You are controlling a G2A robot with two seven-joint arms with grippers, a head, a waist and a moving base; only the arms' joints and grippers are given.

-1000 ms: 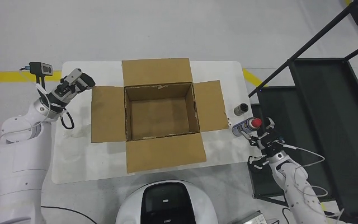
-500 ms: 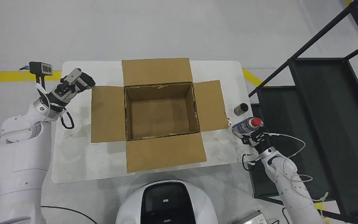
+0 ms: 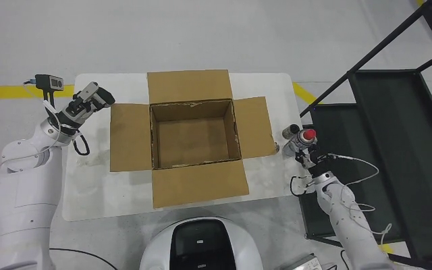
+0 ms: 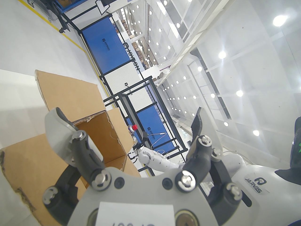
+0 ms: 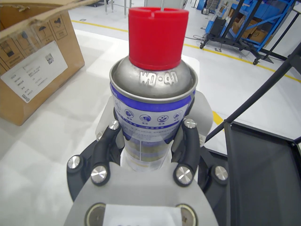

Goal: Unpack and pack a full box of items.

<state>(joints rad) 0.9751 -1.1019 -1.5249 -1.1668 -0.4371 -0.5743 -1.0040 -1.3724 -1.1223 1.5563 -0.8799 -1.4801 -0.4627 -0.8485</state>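
The spray can [image 5: 152, 76] is being grasped by the right hand [image 5: 150, 124] at the desk [image 3: 94, 189] edge, near the empty box [image 3: 196, 142]. Packing is probably being begun; a lift over the flap [image 3: 255, 127] is needed. The left hand [image 4: 127, 116] is being held released.

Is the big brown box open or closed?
Open. The cardboard box has all four flaps spread outward, and the top view looks straight down onto its bare floor.
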